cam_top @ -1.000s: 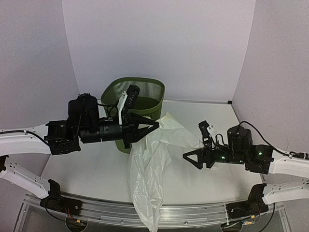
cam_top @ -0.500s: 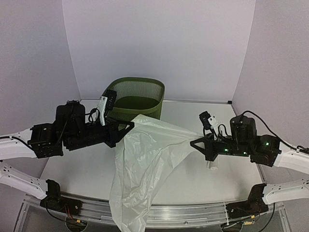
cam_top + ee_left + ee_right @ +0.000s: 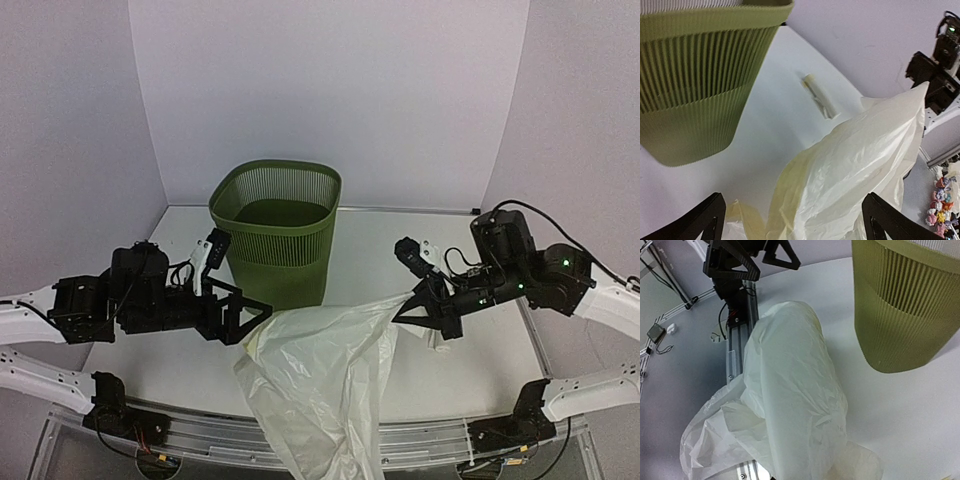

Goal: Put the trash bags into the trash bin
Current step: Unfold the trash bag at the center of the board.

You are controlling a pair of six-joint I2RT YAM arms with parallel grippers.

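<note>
We see the trash bag [image 3: 320,370] hanging from the right gripper above the white table [image 3: 170,365], on the near side of the trash bin [image 3: 275,240] and wholly outside it. Its upper edge runs left to right between the two arms, lifted at the right end and sagging toward the left. From that edge the film's long axis runs downward. The lower end points at the near edge, hanging across our view of the front rail [image 3: 200,435]. The film is crumpled and glossy, and at its widest it is broader than the bin.

The right gripper [image 3: 405,308] is closed, and the bag's upper right corner is pinched in it. That corner rises to the fingertips as a narrow peak. From the right wrist, we see the bag billowing out and away toward the left arm, but the fingers themselves do not show in that view.

The left gripper [image 3: 252,322] stands wide open and holds nothing. It hovers well above the table, just at the bag's upper left corner. In its wrist view the two fingertips sit far apart at the bottom corners, with the film lying below and between them.

The bin stands upright in the far middle of the table, mouth up, with nothing draped over its rim. A small pale roll [image 3: 820,95] lies on the table beyond the bag, near the right arm, apart from the bin.
</note>
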